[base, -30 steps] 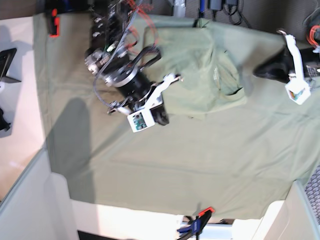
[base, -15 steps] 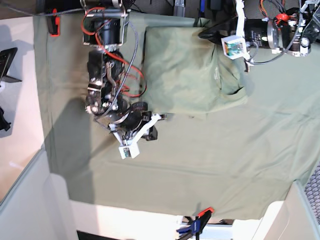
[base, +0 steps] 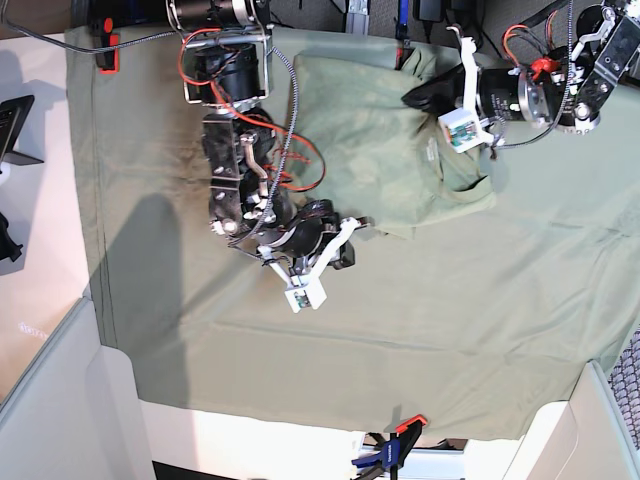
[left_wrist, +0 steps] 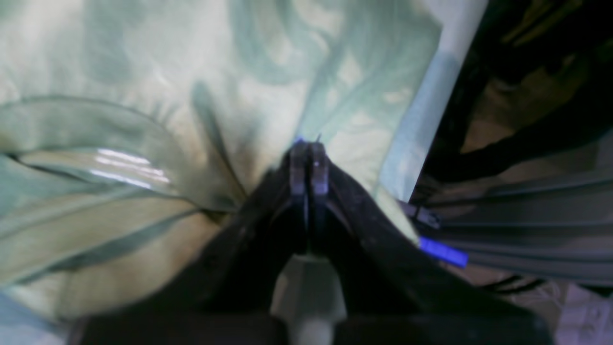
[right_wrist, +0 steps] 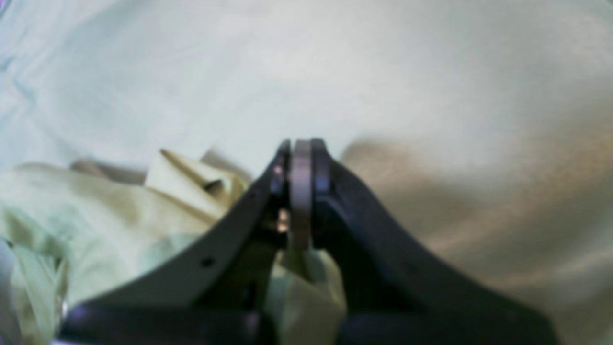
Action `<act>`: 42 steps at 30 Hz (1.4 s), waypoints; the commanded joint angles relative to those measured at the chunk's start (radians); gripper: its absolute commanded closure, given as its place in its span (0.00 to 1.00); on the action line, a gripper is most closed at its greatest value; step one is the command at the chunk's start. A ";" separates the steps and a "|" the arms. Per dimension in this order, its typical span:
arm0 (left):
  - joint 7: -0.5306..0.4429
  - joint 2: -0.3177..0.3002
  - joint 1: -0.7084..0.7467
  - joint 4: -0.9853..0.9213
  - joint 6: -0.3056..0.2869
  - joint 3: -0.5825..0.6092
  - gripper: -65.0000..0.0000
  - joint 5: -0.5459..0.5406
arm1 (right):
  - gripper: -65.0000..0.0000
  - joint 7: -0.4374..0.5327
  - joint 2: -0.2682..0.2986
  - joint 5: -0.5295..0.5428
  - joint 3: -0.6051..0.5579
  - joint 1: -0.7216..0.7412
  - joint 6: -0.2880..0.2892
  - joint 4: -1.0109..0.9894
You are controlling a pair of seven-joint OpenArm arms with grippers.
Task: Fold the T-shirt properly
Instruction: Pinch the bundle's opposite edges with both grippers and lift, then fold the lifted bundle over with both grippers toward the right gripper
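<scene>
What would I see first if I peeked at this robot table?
Two black robot arms with red wires reach over a big green tablecloth. Between them, near the far edge, lies the T-shirt. The left gripper pinches its top corner, and the right gripper is shut and empty just off its near edge.

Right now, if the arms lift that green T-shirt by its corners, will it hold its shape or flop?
Probably flop: the T-shirt already lies in soft wrinkles, and its top corner bunches near the left gripper. It looks thin, so likely light, and it may drag on the tablecloth rather than slide freely.
</scene>
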 commanded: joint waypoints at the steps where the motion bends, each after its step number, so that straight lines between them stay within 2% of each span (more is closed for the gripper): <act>1: -0.017 -0.009 -0.006 0.002 -0.006 0.004 1.00 -0.009 | 1.00 0.018 -0.006 0.006 -0.006 0.023 0.005 0.013; 9: -0.013 -0.010 -0.006 -0.050 -0.006 0.082 1.00 0.064 | 1.00 0.017 -0.005 -0.023 -0.010 0.016 0.005 0.013; 18: -0.013 -0.019 -0.019 -0.096 -0.006 0.083 1.00 0.068 | 1.00 -0.036 0.012 -0.036 -0.010 0.011 0.004 -0.008; 23: -0.013 -0.034 -0.083 -0.141 -0.006 0.082 1.00 0.073 | 1.00 -0.071 0.039 -0.010 -0.010 0.011 0.005 -0.008; 33: -0.047 -0.034 -0.258 -0.380 -0.006 0.083 1.00 0.070 | 1.00 -0.109 0.108 0.092 -0.010 0.011 0.005 -0.006; 37: -0.047 -0.040 -0.318 -0.421 -0.006 0.083 1.00 0.070 | 1.00 -0.109 0.111 0.104 -0.010 0.011 0.005 -0.006; 42: -0.052 -0.077 -0.356 -0.428 -0.006 0.083 1.00 0.069 | 1.00 -0.109 0.111 0.111 -0.010 0.011 0.005 -0.005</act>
